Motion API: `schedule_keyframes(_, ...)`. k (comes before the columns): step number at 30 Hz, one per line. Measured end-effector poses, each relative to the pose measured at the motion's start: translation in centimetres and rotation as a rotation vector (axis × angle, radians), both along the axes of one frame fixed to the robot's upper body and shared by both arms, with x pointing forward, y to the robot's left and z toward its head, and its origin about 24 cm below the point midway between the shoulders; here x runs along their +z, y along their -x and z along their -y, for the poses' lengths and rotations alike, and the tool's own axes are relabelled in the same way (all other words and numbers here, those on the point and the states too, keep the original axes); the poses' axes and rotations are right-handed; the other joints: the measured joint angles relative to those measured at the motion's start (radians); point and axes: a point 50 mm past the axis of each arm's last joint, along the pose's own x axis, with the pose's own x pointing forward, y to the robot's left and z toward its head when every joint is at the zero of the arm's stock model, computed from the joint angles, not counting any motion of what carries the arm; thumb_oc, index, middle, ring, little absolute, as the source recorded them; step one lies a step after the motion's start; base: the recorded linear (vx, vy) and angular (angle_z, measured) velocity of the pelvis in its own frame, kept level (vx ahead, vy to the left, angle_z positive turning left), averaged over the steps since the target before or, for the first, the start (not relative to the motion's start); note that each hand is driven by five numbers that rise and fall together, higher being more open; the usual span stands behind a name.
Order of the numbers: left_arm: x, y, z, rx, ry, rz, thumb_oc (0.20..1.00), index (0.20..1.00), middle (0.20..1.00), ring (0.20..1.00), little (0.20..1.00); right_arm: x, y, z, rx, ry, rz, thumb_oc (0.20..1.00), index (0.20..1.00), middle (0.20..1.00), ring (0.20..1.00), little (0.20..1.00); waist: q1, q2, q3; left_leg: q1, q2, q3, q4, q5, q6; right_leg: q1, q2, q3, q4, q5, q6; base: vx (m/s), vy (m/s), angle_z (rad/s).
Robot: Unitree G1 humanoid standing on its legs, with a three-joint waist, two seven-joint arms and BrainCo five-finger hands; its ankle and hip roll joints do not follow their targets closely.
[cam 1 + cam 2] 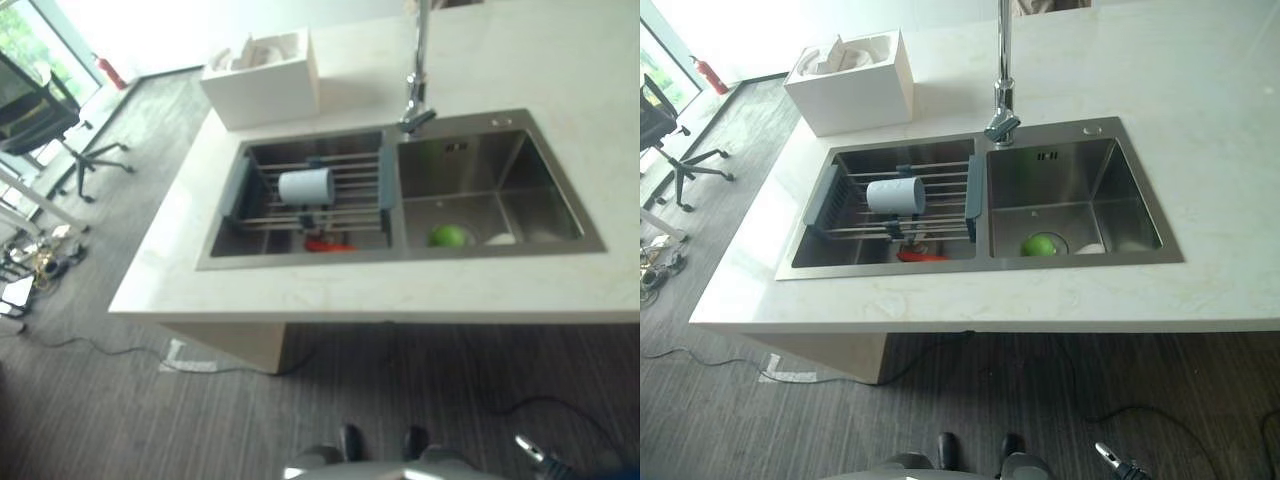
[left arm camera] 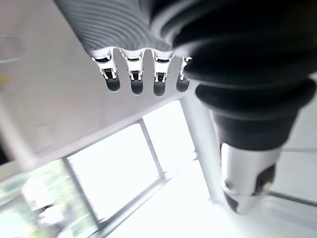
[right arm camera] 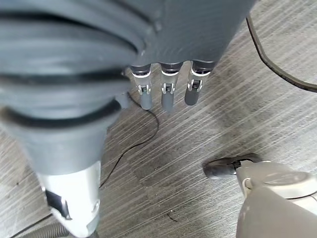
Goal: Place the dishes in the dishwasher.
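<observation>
Dishes are confined to the double steel sink (image 1: 1140,250) set in the pale stone counter (image 1: 1200,120). Left basin: a grey-framed wire rack (image 1: 902,205) spans it, with a white cup (image 1: 894,194) lying on its side on the rack bars. Under the rack, near the basin's front wall, a red item (image 1: 923,256) shows; its kind cannot be told. Right basin: a green round object (image 1: 1039,244) sits on the floor by the drain, and a white dish (image 1: 1091,248) lies just beside it, mostly cut off by the front wall. A chrome tap (image 1: 1003,75) stands at the back between the two basins. A white box (image 1: 850,82) holding pale items rests on the counter behind the left basin. Past the counter's left end, an office chair (image 1: 40,115) stands on the striped grey floor (image 1: 1040,400).

Left hand (image 2: 143,64): seen in its own wrist view, raised well clear of the counter, fingers (image 2: 134,82) straight in a row, thumb (image 2: 245,183) extended apart from them, nothing in the grasp. Behind it are bright window panes and a pale frame.

Right hand (image 3: 163,69): seen in its own wrist view, hanging over the floor, fingers (image 3: 167,96) straight and pointing down, thumb (image 3: 72,208) apart, likewise holding nothing.

The head views give the sink and its contents; the wrist views give the hands' poses, of which the head views present only the right fingertips. Neither hand is in contact with any dish.
</observation>
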Motion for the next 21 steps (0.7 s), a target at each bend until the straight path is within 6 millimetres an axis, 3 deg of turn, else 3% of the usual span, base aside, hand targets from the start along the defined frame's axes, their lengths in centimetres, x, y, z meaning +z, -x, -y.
schedule_keyframes(1, 1.9, -1.9, 1.4, -0.149, -0.048, 0.056, 1.000, 1.000, 1.000, 1.000, 1.000, 0.1, -0.2, -0.1, 0.004, -0.007, 0.007, 1.000, 1.000, 1.000, 1.000, 1.000, -0.001, 0.009, 0.000, 0.007, -0.001, -0.001, 0.000, -0.001, 0.001, 0.011, 0.001, -0.001, -0.005, 0.005, 0.003, 0.09, -0.077, 0.01)
schedule_keyframes(2, 4.8, -5.2, 4.6, -0.392, -0.167, 0.068, 1.000, 1.000, 1.000, 1.000, 1.000, 0.0, -0.7, -0.6, 0.030, -0.022, 0.010, 1.000, 1.000, 1.000, 1.000, 1.000, -0.003, 0.001, -0.001, 0.015, 0.000, -0.001, 0.000, -0.002, 0.002, 0.019, 0.002, 0.000, -0.008, 0.004, 0.010, 0.09, -0.063, 0.00)
schedule_keyframes(3, 5.4, -6.8, 6.1, -0.504, -0.191, 0.048, 1.000, 1.000, 1.000, 1.000, 1.000, 0.0, -0.9, -0.6, 0.032, -0.023, 0.018, 1.000, 1.000, 1.000, 1.000, 1.000, -0.007, 0.004, -0.004, 0.015, 0.001, 0.000, 0.000, -0.002, 0.003, 0.016, 0.003, 0.002, -0.009, -0.003, 0.021, 0.10, -0.056, -0.04)
schedule_keyframes(6, 5.3, -11.8, 10.7, -0.803, -0.235, -0.130, 1.000, 1.000, 1.000, 1.000, 1.000, -0.2, -1.0, -1.2, 0.027, -0.045, 0.014, 1.000, 1.000, 1.000, 1.000, 1.000, -0.044, -0.013, -0.007, 0.015, 0.002, 0.013, 0.000, -0.002, 0.004, 0.009, 0.003, 0.013, -0.005, -0.001, 0.026, 0.06, -0.027, -0.14)
schedule_keyframes(8, 4.6, -13.7, 12.7, -0.903, -0.265, -0.233, 1.000, 1.000, 1.000, 1.000, 1.000, -0.5, -0.7, -1.5, 0.020, -0.057, 0.001, 1.000, 1.000, 1.000, 1.000, 1.000, -0.052, -0.026, -0.011, 0.012, 0.008, 0.036, 0.000, -0.002, 0.004, -0.005, 0.004, 0.024, 0.001, -0.001, 0.026, 0.09, -0.033, -0.34)
schedule_keyframes(11, 4.1, -17.3, 17.1, -1.025, -0.395, -0.394, 1.000, 1.000, 1.000, 1.000, 1.000, -1.1, 1.6, -1.6, 0.009, -0.070, -0.075, 1.000, 1.000, 1.000, 1.000, 1.000, -0.102, -0.051, -0.016, 0.013, 0.011, 0.068, 0.000, -0.006, 0.009, -0.016, 0.004, 0.034, 0.001, 0.003, 0.032, 0.07, -0.013, -0.32)
schedule_keyframes(14, 3.7, -18.8, 19.0, -1.055, -0.449, -0.484, 1.000, 1.000, 1.000, 1.000, 1.000, -1.2, 2.8, -1.7, 0.010, -0.082, -0.097, 1.000, 1.000, 1.000, 1.000, 1.000, -0.166, -0.053, -0.014, 0.015, 0.009, 0.098, 0.000, -0.007, 0.010, -0.023, 0.005, 0.075, -0.015, 0.037, 0.018, 0.09, -0.002, -0.43)
schedule_keyframes(16, 3.8, -20.7, 20.6, -1.087, -0.441, -0.502, 1.000, 1.000, 1.000, 1.000, 1.000, -1.4, 3.9, -2.0, 0.024, -0.095, -0.132, 1.000, 1.000, 1.000, 1.000, 1.000, -0.179, -0.048, -0.014, 0.017, 0.005, 0.111, 0.000, -0.007, 0.011, -0.013, 0.005, 0.085, -0.039, 0.051, 0.019, 0.07, 0.010, -0.26)
schedule_keyframes(21, 2.3, -23.2, 21.2, -1.052, -0.431, -0.751, 1.000, 1.000, 1.000, 1.000, 1.000, -1.3, 4.0, -1.9, 0.039, -0.089, -0.133, 1.000, 1.000, 1.000, 1.000, 1.000, -0.241, -0.042, -0.006, 0.031, 0.004, 0.127, -0.007, -0.010, 0.008, -0.004, 0.005, 0.131, -0.054, 0.066, 0.022, 0.08, 0.025, -0.30)
